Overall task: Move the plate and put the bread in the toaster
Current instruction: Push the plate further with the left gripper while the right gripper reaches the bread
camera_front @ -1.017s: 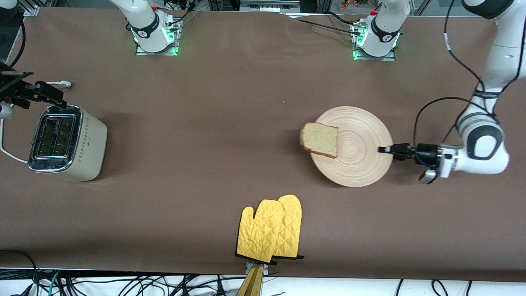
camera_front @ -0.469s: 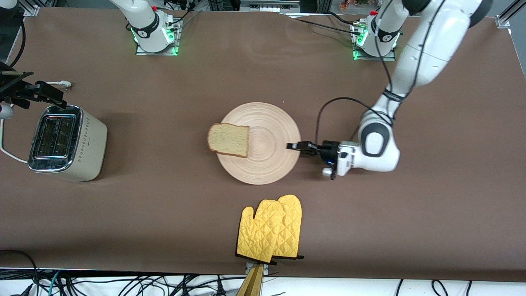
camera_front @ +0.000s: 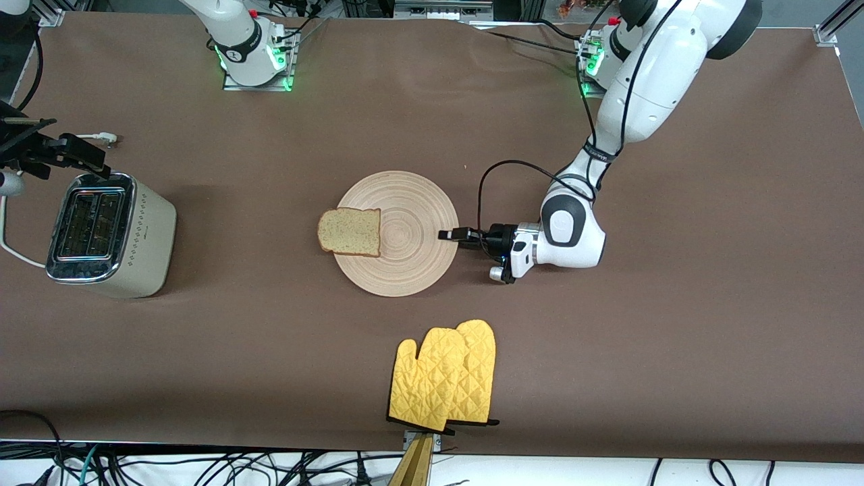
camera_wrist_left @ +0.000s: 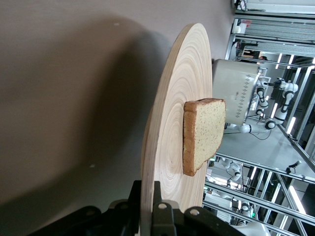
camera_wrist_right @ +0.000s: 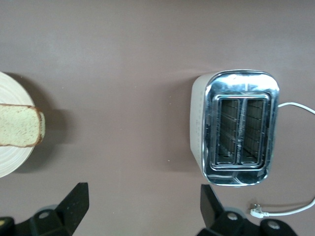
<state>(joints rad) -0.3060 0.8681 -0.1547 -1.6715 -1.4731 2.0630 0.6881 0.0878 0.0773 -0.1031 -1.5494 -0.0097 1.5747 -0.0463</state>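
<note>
The wooden plate (camera_front: 412,236) is held a little above the middle of the table. The bread (camera_front: 349,232) lies on it and overhangs the rim toward the toaster (camera_front: 108,233), which stands at the right arm's end. My left gripper (camera_front: 449,235) is shut on the plate's rim, on the side away from the toaster. The left wrist view shows the jaws (camera_wrist_left: 147,196) clamping the plate (camera_wrist_left: 172,137), with the bread (camera_wrist_left: 202,132) and the toaster (camera_wrist_left: 234,93) farther off. My right gripper (camera_front: 61,150) waits open over the toaster's end of the table. Its view (camera_wrist_right: 142,201) shows the toaster (camera_wrist_right: 241,128), the bread (camera_wrist_right: 19,125) and the plate (camera_wrist_right: 10,157).
A pair of yellow oven mitts (camera_front: 445,378) lies near the table edge closest to the front camera. The toaster's white cord and plug (camera_front: 101,138) lie beside the toaster, also seen in the right wrist view (camera_wrist_right: 275,209).
My left gripper has moved the plate with the bread on it from the left arm's end to the middle of the table, toward the toaster. The right arm has not moved.
</note>
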